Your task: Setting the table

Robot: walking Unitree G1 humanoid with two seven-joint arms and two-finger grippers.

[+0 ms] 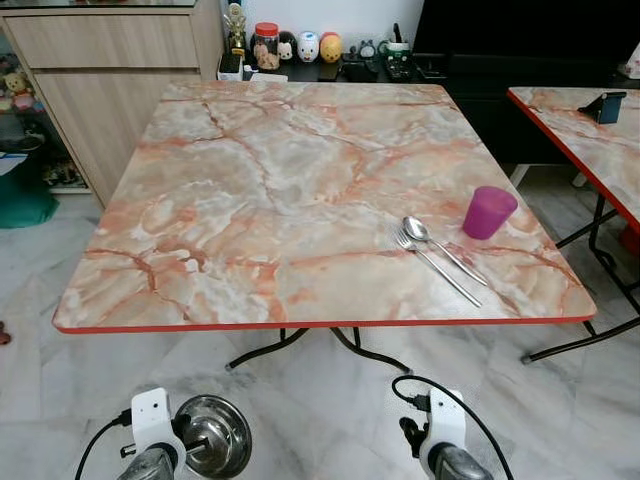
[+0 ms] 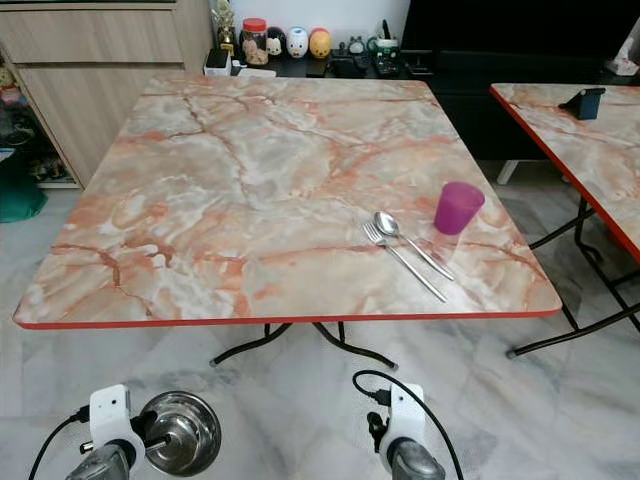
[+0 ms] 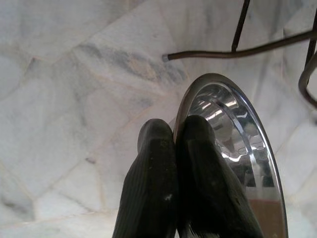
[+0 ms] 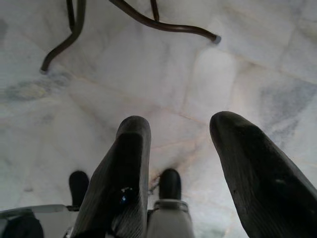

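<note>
Steel bowl (image 3: 233,148), half cut off, pinched by left end effector (image 3: 176,144); right end effector (image 4: 190,144) spread.

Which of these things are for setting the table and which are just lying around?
For the job: steel bowl held in the left claw, spoon, fork, purple cup, marble table.

Lying about: figurines, jar, phone stand on the second table.

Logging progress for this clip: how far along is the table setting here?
Partly done. A purple cup, a spoon and a fork already lie near the table's front right corner. In hand: the left gripper is shut on the rim of a steel bowl, held low in front of the table. Left: placing the bowl. The right gripper is open, empty.
</note>
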